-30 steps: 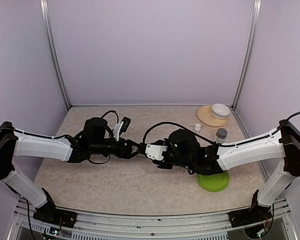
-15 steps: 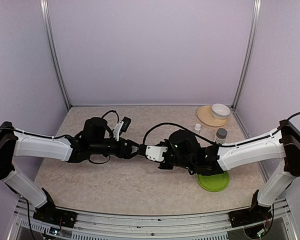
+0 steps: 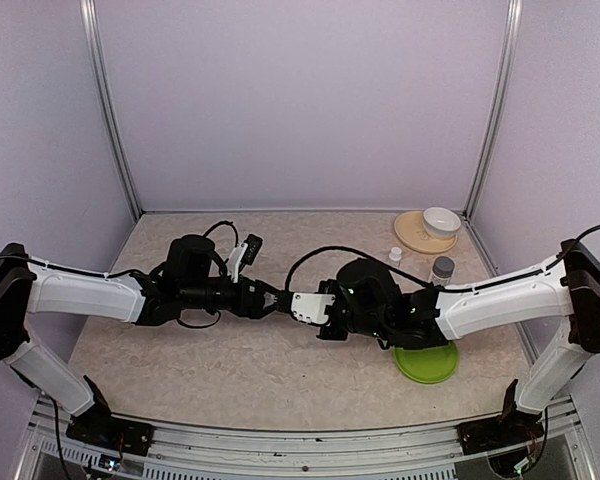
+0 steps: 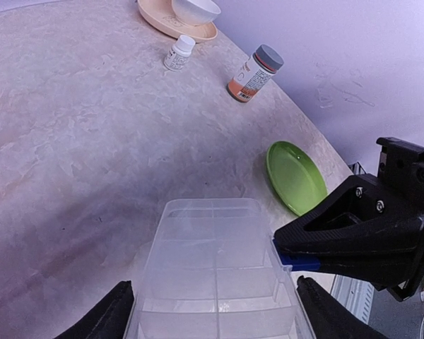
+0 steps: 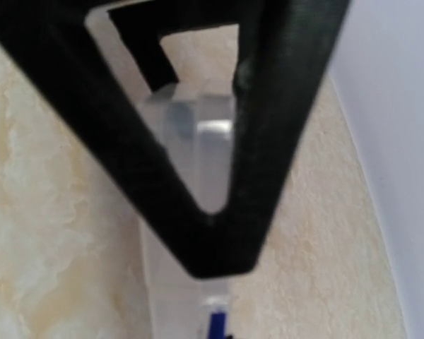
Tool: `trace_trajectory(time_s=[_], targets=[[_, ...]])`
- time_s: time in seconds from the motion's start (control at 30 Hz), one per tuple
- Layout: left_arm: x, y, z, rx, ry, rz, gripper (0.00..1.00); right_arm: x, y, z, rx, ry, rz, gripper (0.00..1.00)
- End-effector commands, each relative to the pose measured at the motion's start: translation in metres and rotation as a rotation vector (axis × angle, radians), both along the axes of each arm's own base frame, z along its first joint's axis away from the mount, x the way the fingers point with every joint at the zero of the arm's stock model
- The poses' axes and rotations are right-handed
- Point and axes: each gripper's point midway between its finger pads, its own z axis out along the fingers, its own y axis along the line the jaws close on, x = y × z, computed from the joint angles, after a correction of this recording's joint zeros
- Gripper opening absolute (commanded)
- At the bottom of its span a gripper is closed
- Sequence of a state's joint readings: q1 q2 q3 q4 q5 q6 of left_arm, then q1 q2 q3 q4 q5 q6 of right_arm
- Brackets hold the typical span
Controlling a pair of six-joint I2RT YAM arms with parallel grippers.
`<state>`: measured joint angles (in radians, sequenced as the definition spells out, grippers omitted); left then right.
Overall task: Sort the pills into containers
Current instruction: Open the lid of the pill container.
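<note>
From above, the left gripper [image 3: 272, 299] and right gripper [image 3: 296, 305] meet over the middle of the table [image 3: 230, 365]. Left wrist: the pill organiser [image 4: 215, 275] lies between the widely spread left fingers [image 4: 106, 319]; whether they press it I cannot tell. The right gripper pinches its right edge. Right wrist: clear plastic shows between the closed jaws.

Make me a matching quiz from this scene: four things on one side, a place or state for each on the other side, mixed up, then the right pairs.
Things:
1. pill organiser
2. amber bottle
3. white bowl
4. green dish

Places or states:
A. standing upright with a grey cap on
B. sitting on the beige plate
C. clear, divided into small compartments
D. lying flat with nothing on it

Pairs: 1-C, 2-A, 3-B, 4-D
</note>
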<state>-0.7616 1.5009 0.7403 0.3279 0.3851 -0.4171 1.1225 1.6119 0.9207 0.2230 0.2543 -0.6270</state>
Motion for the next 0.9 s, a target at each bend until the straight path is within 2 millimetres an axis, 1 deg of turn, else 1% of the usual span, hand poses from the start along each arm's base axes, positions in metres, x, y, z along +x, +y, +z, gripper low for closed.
trace_trajectory(time_s=[0.0, 0.07, 0.13, 0.23, 0.3, 0.33, 0.43, 0.6, 0.73, 0.87], targets=[[-0.001, -0.001, -0.003, 0.001, -0.016, -0.01, 0.78, 0.001, 0.002, 0.013, 0.023, 0.023, 0.003, 0.0], [-0.001, 0.0, -0.004, 0.002, -0.015, -0.003, 0.81, 0.005, 0.0, 0.01, 0.015, 0.037, -0.006, 0.0], [-0.001, 0.002, -0.005, 0.003, -0.014, 0.003, 0.88, 0.01, -0.003, 0.008, 0.008, 0.046, -0.021, 0.0], [-0.001, 0.004, -0.005, 0.003, -0.018, 0.013, 0.92, 0.014, -0.006, 0.009, 0.007, 0.061, -0.029, 0.0], [0.0, 0.007, -0.007, 0.008, -0.017, 0.023, 0.98, 0.016, -0.008, 0.011, 0.012, 0.063, -0.037, 0.0], [0.001, 0.008, -0.007, 0.009, -0.017, 0.029, 0.99, 0.017, -0.008, 0.012, 0.015, 0.064, -0.039, 0.0], [0.002, 0.011, -0.008, 0.008, -0.017, 0.039, 0.99, 0.017, -0.01, 0.014, 0.028, 0.08, -0.034, 0.0], [0.002, 0.013, -0.01, 0.0, -0.006, 0.041, 0.99, 0.01, -0.008, 0.02, 0.055, 0.101, 0.0, 0.0], [0.001, 0.011, -0.004, -0.052, 0.006, 0.023, 0.99, 0.009, -0.007, 0.02, 0.058, 0.106, 0.008, 0.0], [-0.001, 0.008, 0.0, -0.092, 0.025, -0.007, 0.93, 0.009, -0.006, 0.021, 0.064, 0.103, 0.008, 0.0]])
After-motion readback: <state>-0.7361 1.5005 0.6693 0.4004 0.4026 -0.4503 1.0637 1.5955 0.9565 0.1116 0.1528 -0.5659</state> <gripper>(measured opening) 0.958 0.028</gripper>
